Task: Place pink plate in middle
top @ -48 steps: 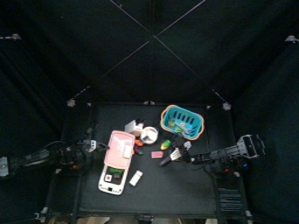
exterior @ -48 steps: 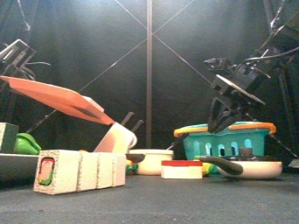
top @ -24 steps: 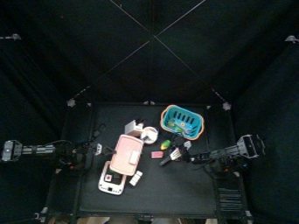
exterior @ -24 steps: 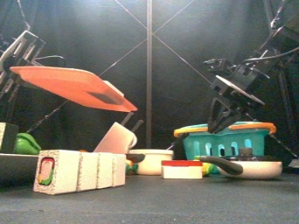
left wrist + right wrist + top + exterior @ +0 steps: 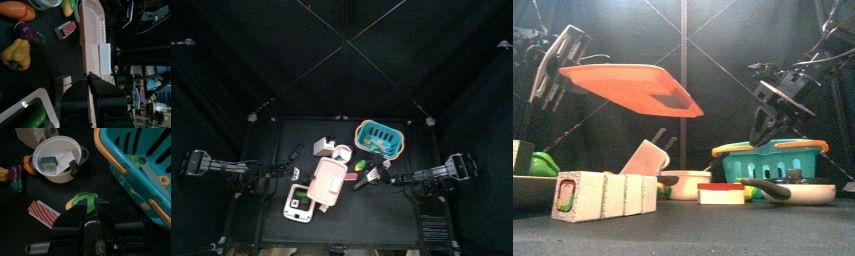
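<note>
Your left gripper [image 5: 90, 82] is clamped on the edge of the pink plate [image 5: 633, 88], and the plate has swung since a second ago; then it hung low and steeply tilted at the left side of the bench [image 5: 392, 200], now it rides higher, closer to level, and further toward the centre. In the top view the plate [image 5: 322, 183] lies over the white-and-green gadget [image 5: 297, 208] and reaches toward the white bowl [image 5: 339, 154]; it is still in the air, touching nothing below it as far as the front view shows.

That means the carry is well along but the placing is not done; you still have to bring the plate over the middle and lower it. The middle looks crowded: the bowl, a red block [image 5: 722, 193], a frying pan [image 5: 791, 190] and the teal basket [image 5: 380, 137] all sit near there, so pick a gap before you descend or the plate will likely land tilted on something.

Your right gripper [image 5: 89, 210] is open with nothing between its jaws; it hovers just beside the basket [image 5: 137, 173], above the frying pan, and has barely moved.
</note>
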